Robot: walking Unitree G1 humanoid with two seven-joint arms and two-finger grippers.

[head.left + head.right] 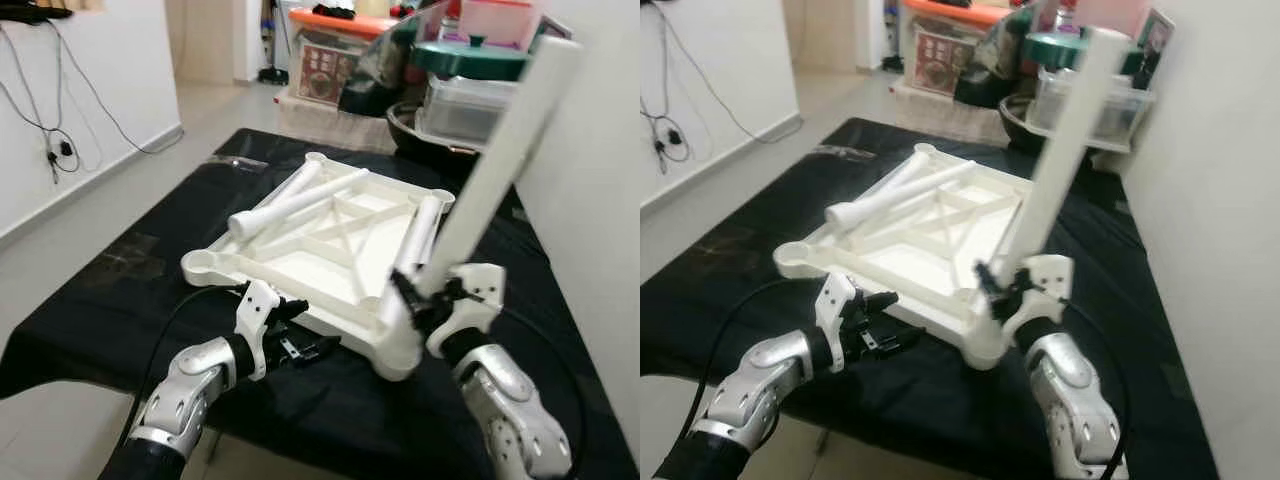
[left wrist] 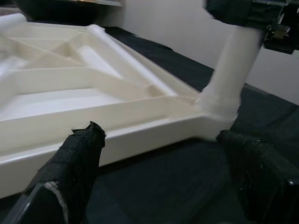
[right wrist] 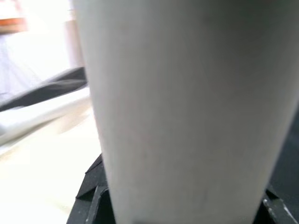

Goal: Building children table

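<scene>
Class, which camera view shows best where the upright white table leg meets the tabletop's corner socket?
The left wrist view: the leg meets the tabletop corner close up, between the open left hand. Both eye views show the whole tilted leg held by the right hand, its foot partly hidden. The right wrist view shows bare leg surface.

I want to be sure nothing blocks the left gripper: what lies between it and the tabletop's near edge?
Only bare black cloth, seen in the left wrist view between the left gripper and the tabletop.

You have white walls point(image 1: 90, 90) and a pale floor point(image 1: 70, 240) around you. Stacked storage boxes point(image 1: 340, 55) stand beyond the black-draped counter point(image 1: 150, 250).
</scene>
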